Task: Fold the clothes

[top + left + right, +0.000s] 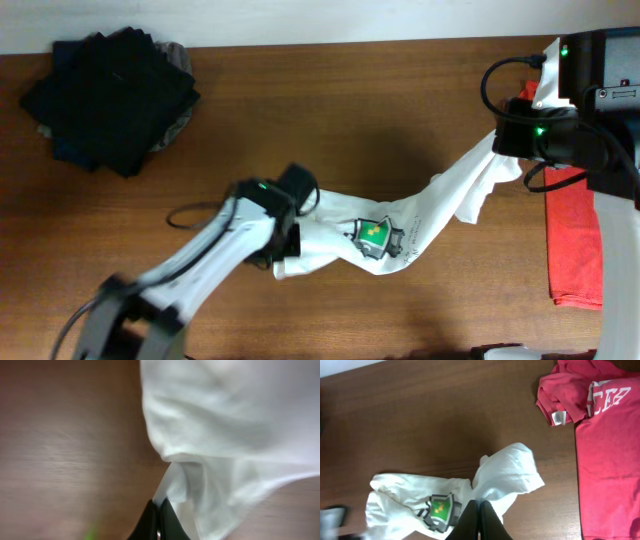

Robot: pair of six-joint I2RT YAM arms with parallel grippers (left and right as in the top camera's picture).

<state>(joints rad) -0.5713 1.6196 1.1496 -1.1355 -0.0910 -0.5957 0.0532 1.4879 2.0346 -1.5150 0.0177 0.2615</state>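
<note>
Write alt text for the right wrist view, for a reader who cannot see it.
The right gripper, shut, pinches a crumpled white T-shirt that trails left across a brown wooden table, its green-and-black badge showing. A red T-shirt with white lettering lies at the right.

The white T-shirt is plain, with a chest badge near the left gripper: green with grey-black edging and dark lettering alongside. Beside the right gripper, the red T-shirt bears white lettering. Both grippers' fingers are black. The table is brown wood grain. The folded pile beyond the left gripper is black.
</note>
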